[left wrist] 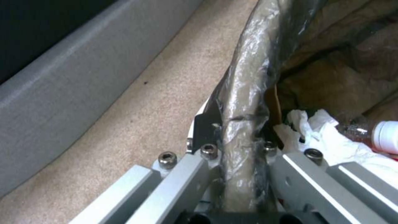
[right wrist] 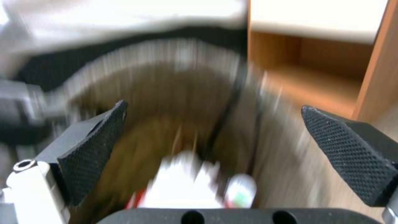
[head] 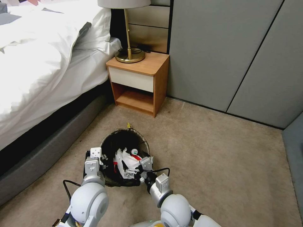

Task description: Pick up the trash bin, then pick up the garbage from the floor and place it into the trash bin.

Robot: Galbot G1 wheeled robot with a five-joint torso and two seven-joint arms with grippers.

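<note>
Left gripper [left wrist: 242,155] clenched on trash bin [head: 124,140] rim, bin tilted over carpet [head: 205,151] near nightstand [head: 139,83]. Right gripper [right wrist: 232,152] released, pads spread above bin mouth. Tissue [left wrist: 331,140] and small bottle [head: 135,152] already inside; judged nearly done, one yellow piece of litter left on floor behind bin. Bottle label unreadable.

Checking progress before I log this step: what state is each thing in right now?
Trash bin: held at its bagged rim, holding litter.
Left gripper: shut on the rim.
Right gripper: jaws open above the bin.
Tissue: crumpled, inside the bin.
Bottle: capped, inside the bin.
</note>
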